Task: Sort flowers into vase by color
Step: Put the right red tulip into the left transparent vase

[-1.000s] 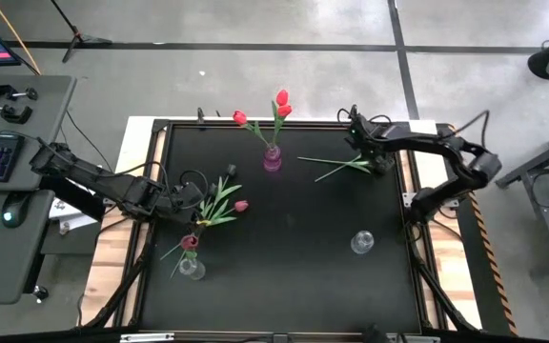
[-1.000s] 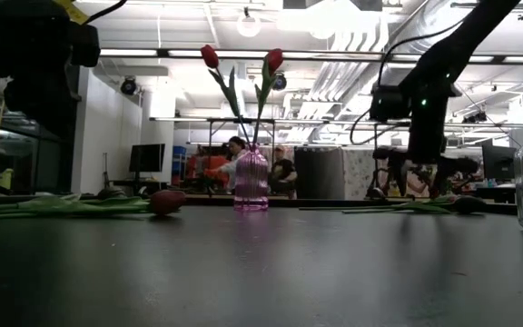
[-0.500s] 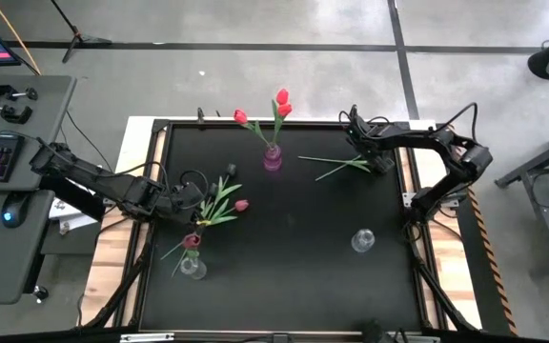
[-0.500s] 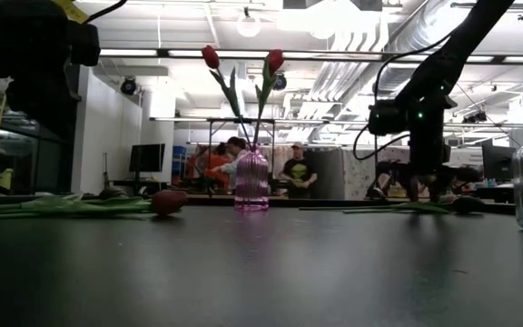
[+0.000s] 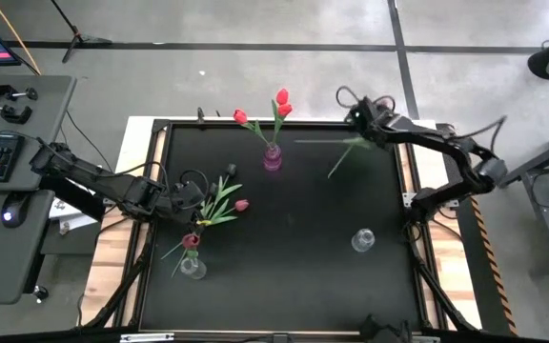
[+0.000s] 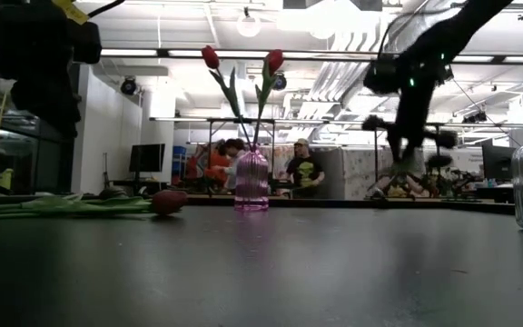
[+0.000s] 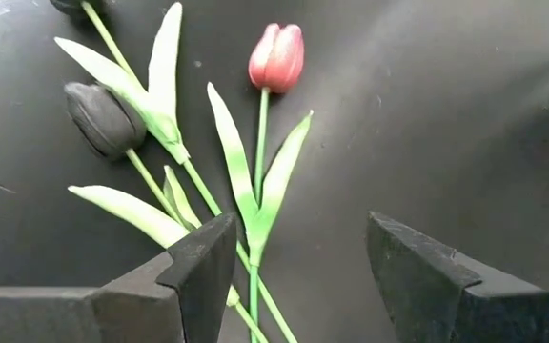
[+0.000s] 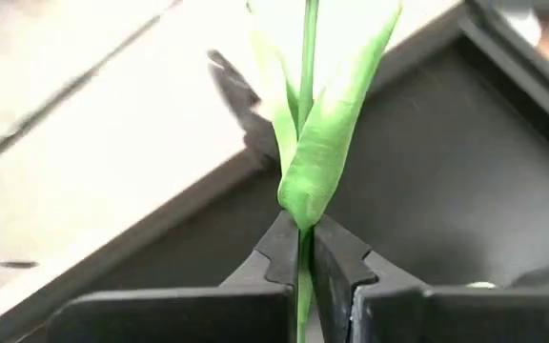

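Seen from above, a clear glass vase (image 5: pixel 362 241) stands near the front at about five o'clock on the black tabletop (image 5: pixel 294 276), well apart from the rest. At about seven o'clock a second clear vase (image 5: pixel 191 265) holds a dark red tulip (image 5: pixel 190 243). Just behind it, toward nine o'clock, the left claw (image 5: pixel 191 198) rests low with its fingers (image 7: pixel 198 276) spread apart, holding nothing. A loose bunch of flowers (image 5: pixel 219 202) lies flat on the tabletop just beyond it: a pink tulip (image 7: pixel 276 57) and a blackish tulip (image 7: pixel 104 119) among long green leaves. Farther back, near twelve o'clock, a purple vase (image 5: pixel 273 159) stands upright with red tulips (image 5: pixel 281 103) in it. At about one o'clock, by the far edge, the right claw (image 5: pixel 362 119) is raised off the tabletop and clamped on the thin green stems of two flowers (image 8: pixel 305 143), leaves fanning just past the fingertips (image 8: pixel 284 250). Their heads cannot be made out.
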Motion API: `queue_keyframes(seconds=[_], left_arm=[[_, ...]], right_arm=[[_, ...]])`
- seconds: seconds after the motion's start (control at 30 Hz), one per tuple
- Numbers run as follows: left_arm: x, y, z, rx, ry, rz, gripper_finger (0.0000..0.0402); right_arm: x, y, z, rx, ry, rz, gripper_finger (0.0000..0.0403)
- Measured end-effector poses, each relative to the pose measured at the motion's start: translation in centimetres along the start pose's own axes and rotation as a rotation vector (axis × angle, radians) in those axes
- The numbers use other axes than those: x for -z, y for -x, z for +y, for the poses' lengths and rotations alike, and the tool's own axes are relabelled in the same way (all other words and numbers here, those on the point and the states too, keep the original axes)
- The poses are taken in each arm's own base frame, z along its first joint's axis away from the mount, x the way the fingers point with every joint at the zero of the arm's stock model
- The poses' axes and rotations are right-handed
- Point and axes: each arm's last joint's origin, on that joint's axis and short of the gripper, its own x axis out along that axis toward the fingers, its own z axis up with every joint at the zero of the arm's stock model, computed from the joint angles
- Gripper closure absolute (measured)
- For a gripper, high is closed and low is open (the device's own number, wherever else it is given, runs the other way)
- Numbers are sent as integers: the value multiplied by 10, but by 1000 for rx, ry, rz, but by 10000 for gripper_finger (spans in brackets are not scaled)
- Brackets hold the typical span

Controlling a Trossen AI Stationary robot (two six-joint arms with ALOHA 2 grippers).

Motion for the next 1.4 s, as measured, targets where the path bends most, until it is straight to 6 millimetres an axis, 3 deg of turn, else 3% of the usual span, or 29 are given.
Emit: queue_keyframes(seconds=[0.13, 0.23, 0.43, 0.57, 0.73, 1.07, 1.4], left_arm=[[0, 0, 0, -13, -2, -17, 184], [-1, 0, 0, -16, -8, -22, 184], [-1, 0, 0, -16, -16, -23, 184], [-1, 0, 0, -17, -51, -23, 184], [-1, 0, 1, -29, -131, -36, 184], [-1, 0, 1, -38, -246, -41, 184], [-4, 0, -2, -26, -146, -90, 184]], right_arm=[[-16, 26, 16, -104, 136, -30, 401], [-16, 49, 29, -181, 256, -34, 402], [3, 93, 46, -254, 471, -29, 402], [23, 117, 46, -228, 586, -59, 402], [47, 137, 41, -218, 649, -128, 403], [92, 178, 37, -383, 800, -248, 403], [100, 195, 31, -359, 957, -472, 403]])
